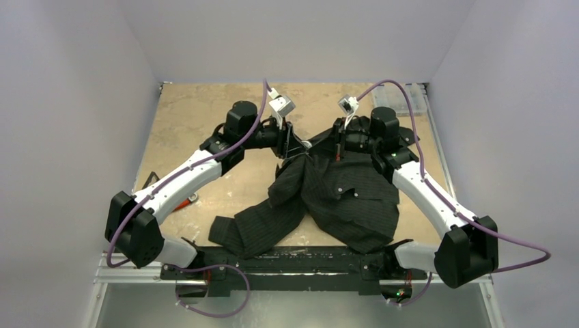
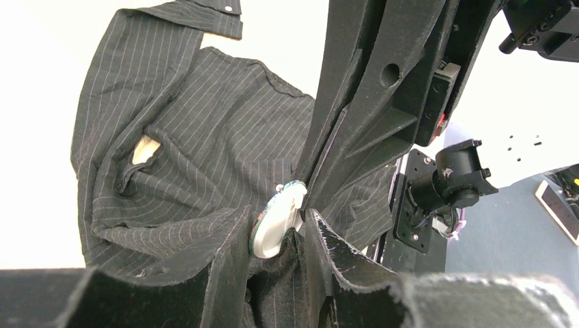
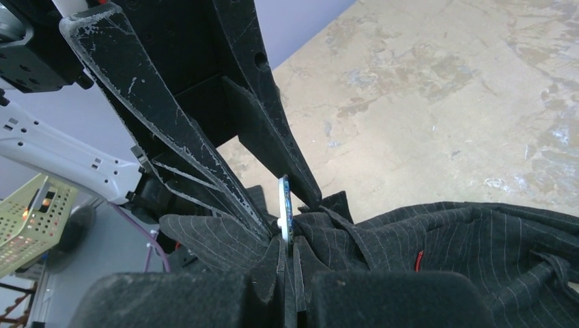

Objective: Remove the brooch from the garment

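The brooch point(image 2: 276, 220) is sitting raised off the counter point(image 1: 198, 116), at the spot over the far middle where both grippers are meeting. A peak of the garment point(image 1: 341, 198) is hanging from there, while the rest is lying spread toward the near edge.

The left arm point(image 1: 184, 174) and right arm point(image 1: 423, 191) are each reaching forward and bending inward, wrists turned so that the fingers are pointing at one another. The left gripper point(image 2: 278, 214) is showing narrow jaws, closing on a bunch of striped cloth with the disc resting in the gap just above it. The right gripper point(image 3: 287, 240) is coming in from the opposite side with its jaws almost together, pinching the disc across its faces.

The left wrist camera is giving an oblique look at the disc's pale, silvery face and is showing the right fingers meeting its upper edge. The right wrist camera is catching it edge-on as a thin upright line, and it alone is showing the small red tag point(image 3: 418, 260) on the cloth.

From above, the dark fingers are blending into the dark shirt and the disc is showing as a small pale spot. Folds are wrapping the fingertips in both wrist views, so the disc's back is hidden, and whether it is attached to the cloth cannot be told.
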Motion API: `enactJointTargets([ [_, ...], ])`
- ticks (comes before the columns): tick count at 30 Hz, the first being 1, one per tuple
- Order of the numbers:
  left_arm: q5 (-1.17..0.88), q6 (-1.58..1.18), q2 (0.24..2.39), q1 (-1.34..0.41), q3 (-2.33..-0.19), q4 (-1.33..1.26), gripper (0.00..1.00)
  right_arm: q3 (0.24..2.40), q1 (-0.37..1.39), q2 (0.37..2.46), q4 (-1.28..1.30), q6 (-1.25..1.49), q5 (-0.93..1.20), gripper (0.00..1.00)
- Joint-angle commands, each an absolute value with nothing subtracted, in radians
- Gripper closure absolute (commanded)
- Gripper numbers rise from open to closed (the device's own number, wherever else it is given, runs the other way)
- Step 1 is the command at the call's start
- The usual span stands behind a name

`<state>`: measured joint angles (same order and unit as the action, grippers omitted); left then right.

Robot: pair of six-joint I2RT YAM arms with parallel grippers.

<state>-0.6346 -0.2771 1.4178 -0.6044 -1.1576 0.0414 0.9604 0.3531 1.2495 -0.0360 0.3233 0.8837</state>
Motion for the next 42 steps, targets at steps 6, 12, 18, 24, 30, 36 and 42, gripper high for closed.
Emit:
enactJointTargets([
  [6, -0.676, -0.269, 1.397, -0.590, -1.141, -0.075, 0.76, 0.987, 0.359, 1.224, -0.032, 0.287, 0.977, 1.00],
  [12, -0.654, -0.246, 1.407, -0.591, -1.157, -0.042, 0.80, 0.982, 0.360, 1.221, -0.070, 0.321, 0.986, 1.00],
  [18, -0.592, -0.245, 1.412, -0.600, -1.173, 0.024, 0.78, 0.982, 0.360, 1.223, -0.085, 0.338, 0.975, 1.00],
  [24, -0.713, -0.304, 1.384, -0.569, -1.118, -0.099, 0.60, 0.983, 0.358, 1.228, -0.064, 0.322, 0.952, 1.00],
  [30, -0.796, -0.251, 1.344, -0.542, -1.096, -0.142, 0.56, 0.993, 0.359, 1.213, -0.030, 0.220, 0.881, 1.00],
  [36, -0.797, -0.103, 1.342, -0.488, -1.106, -0.031, 0.57, 0.991, 0.362, 1.204, -0.044, 0.119, 0.807, 1.00],
  [42, -0.795, -0.069, 1.324, -0.485, -1.045, 0.086, 0.52, 0.953, 0.407, 1.207, -0.087, 0.029, 0.681, 1.00],
])
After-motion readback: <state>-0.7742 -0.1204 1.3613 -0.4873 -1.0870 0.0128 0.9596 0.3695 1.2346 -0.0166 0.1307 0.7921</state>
